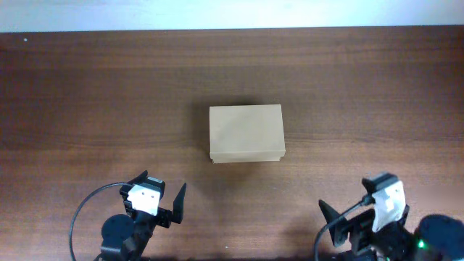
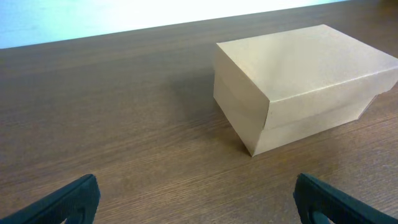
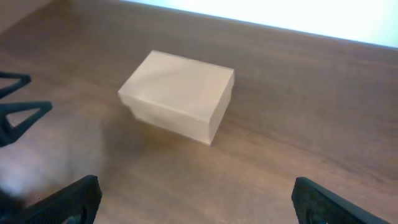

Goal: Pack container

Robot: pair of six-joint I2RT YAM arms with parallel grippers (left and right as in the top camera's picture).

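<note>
The container is a plain brown cardboard box with its lift-off lid on, standing at the middle of the wooden table. It also shows in the left wrist view and the right wrist view. My left gripper is open and empty near the front edge, to the box's front left, well apart from it; its fingers frame bare table in the left wrist view. My right gripper is open and empty at the front right, also apart from the box. No items for packing are in view.
The dark wooden table ends at a pale strip along the far edge. A black cable loop hangs by the left arm. The left gripper's fingers show at the left edge of the right wrist view.
</note>
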